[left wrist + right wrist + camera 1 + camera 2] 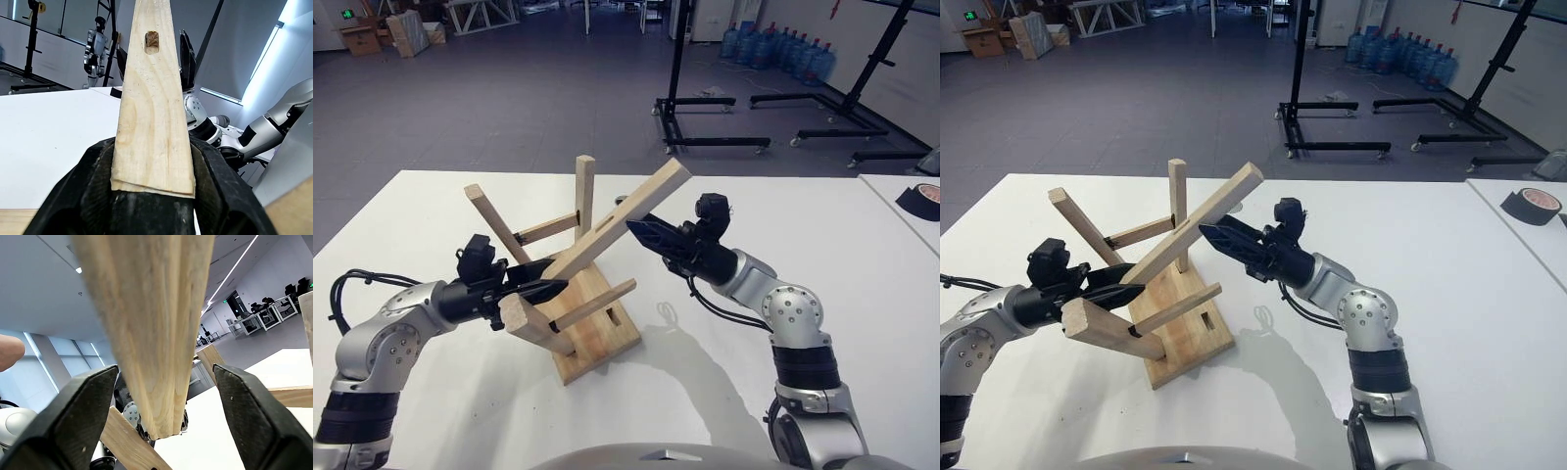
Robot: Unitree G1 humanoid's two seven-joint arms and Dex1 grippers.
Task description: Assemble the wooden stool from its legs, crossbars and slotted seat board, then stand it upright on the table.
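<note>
The stool looks partly built: the seat board (597, 348) lies on the desk (862, 255), with legs (585, 186) and crossbars (548, 230) rising from it. Above the board, the left hand (548, 287) pinches a slanting leg (636, 204). The right hand (634, 227) is spread around it. Seating that leg and standing the stool upright appear undone.

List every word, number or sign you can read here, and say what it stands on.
None can be read.
Green sign at the room's far side: too small.
Water bottles: labels blurred.
Cardboard boxes: no legible print.
Seat board, and the leg in the left claw: bare wood, no print.
</note>
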